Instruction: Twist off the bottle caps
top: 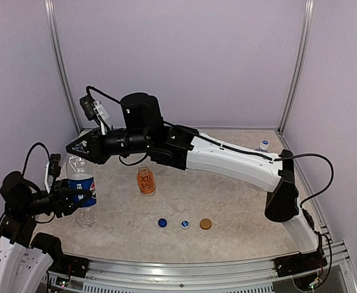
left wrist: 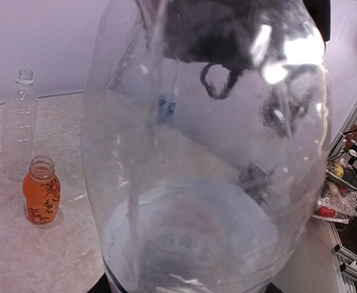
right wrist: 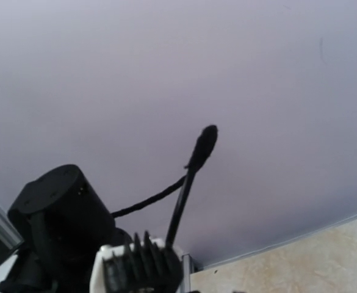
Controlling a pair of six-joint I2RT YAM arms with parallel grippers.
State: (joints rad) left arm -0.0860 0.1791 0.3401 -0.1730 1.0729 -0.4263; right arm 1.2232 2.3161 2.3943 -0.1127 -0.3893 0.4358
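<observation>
My left gripper [top: 75, 198] pinches the Pepsi bottle [top: 83, 183], up in the air over the left of the table [top: 239, 213]. My right gripper [top: 75, 148] hangs over its top (jaws hidden, I can't tell). Next, I think: grab that top and twist.

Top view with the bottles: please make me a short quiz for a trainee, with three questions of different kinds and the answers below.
1. Count: how many loose caps lie on the table?
2. True or false: the orange bottle stands open, without a cap.
3. Choose: the left gripper holds A) the orange bottle, B) the Pepsi bottle, C) a loose cap.
Key: 1) three; 2) true; 3) B.
</observation>
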